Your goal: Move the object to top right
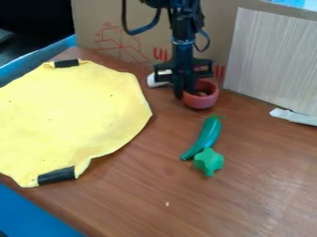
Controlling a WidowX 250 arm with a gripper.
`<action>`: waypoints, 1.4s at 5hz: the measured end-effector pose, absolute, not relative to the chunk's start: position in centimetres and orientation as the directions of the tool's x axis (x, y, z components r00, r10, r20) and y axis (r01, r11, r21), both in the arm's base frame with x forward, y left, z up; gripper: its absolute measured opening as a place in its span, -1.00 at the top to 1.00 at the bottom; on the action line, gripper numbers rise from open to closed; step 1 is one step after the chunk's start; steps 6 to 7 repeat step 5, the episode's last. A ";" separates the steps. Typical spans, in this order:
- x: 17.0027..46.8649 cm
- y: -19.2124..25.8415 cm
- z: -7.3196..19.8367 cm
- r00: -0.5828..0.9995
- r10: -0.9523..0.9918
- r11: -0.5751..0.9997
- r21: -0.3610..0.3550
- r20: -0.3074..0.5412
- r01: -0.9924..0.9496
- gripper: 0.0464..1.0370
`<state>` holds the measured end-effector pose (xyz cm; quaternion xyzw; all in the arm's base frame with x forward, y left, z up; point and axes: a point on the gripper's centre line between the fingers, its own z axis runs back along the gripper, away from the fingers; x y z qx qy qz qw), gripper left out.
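- Right at the hand [187, 91], on the table [248, 194], sits the pink bowl [202, 101], its left rim overlapped by the hand's lower end; whether the hand is open or gripping, I cannot tell.
- Nearer the camera than the hand, a long green toy vegetable [208, 135] lies with its tip by a green star-shaped piece [209, 160].
- Left of the hand, a yellow cloth [68, 120] spreads out, black tape [57, 176] on its edge.

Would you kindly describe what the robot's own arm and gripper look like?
The arm is black, with a dark, bluish cable looping at the picture's left and a thinner cable at right. The black gripper has boxy, frame-like side pieces.
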<state>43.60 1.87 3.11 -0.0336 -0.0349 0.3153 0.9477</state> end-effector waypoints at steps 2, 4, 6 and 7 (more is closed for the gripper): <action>43.1 1.1 2.7 0.806 0.591 0.804 -0.102 0.032 -0.586 0.27; 42.0 0.7 6.0 0.838 0.540 0.837 -0.153 0.075 -0.526 -0.86; 41.7 0.7 7.0 0.848 0.521 0.849 -0.163 0.102 -0.502 -0.93; 41.7 0.7 7.0 0.848 0.521 0.849 -0.163 0.102 -0.502 -0.93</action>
